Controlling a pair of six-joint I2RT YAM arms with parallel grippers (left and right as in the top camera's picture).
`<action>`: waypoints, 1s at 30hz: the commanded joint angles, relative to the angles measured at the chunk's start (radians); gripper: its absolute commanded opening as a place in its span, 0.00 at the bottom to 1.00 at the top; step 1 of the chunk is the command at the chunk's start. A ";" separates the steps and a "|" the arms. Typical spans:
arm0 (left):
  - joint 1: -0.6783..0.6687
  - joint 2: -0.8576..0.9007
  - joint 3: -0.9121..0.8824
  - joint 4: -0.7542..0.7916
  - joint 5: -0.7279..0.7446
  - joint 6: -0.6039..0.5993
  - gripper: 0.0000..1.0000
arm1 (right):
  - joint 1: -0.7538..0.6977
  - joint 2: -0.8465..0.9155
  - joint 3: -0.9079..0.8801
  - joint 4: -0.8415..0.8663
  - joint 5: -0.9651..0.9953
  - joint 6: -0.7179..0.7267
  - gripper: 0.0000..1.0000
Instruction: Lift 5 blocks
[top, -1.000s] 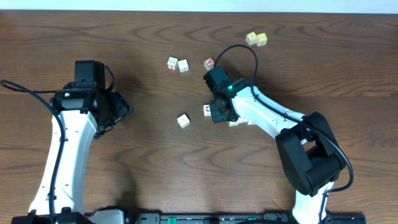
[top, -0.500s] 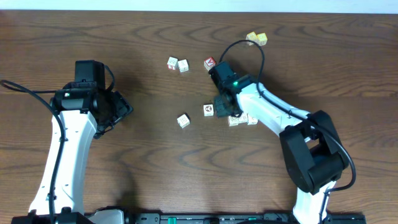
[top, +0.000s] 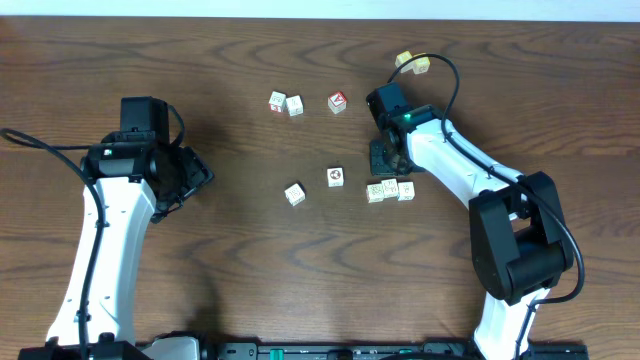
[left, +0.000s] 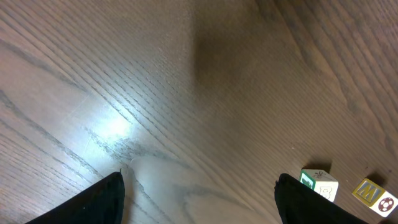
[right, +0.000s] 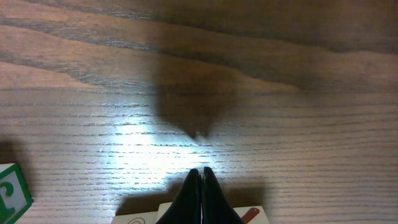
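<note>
The right tool (right: 201, 173) is pinched together, empty; the left tool (left: 199, 182) is spread wide. The blocks (top: 391, 189) just beside the right tool seem light and rigid: pinch opposite flat faces.

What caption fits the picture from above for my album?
Shut right gripper beside three little picture blocks in a row on a wooden table.

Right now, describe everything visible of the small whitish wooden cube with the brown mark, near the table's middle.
The small whitish wooden cube sits flat on the dark wooden table, a brownish round mark on its top face, too small to read. Nothing touches it: the shut right gripper hangs apart on its right, and the row of three similar cubes lies clear of it.
</note>
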 joint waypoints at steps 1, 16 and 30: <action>0.004 -0.010 0.018 -0.003 -0.005 0.006 0.78 | 0.004 0.009 -0.005 -0.006 -0.004 -0.006 0.01; 0.004 -0.010 0.018 -0.003 -0.005 0.006 0.78 | 0.008 0.009 -0.012 -0.062 -0.013 -0.006 0.01; 0.004 -0.010 0.018 -0.003 -0.005 0.006 0.78 | 0.008 0.009 -0.012 -0.097 -0.034 -0.017 0.01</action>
